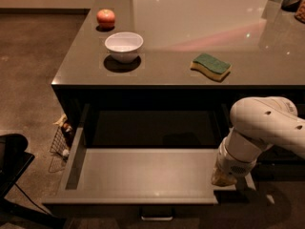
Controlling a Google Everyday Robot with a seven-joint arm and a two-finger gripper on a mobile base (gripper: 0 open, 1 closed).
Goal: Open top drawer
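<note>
Most of the opening is being judged done: the top drawer [143, 173] is being shown pulled far out from under the countertop [167, 68], grey inside exposed. The gripper [224, 178] is being held below the countertop's right front, against the drawer's corner; its grip cannot be told.

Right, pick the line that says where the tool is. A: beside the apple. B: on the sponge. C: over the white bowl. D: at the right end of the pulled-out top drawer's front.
D: the tool sits low at the right end of the open top drawer, below the countertop where the white bowl, sponge and apple rest.
</note>
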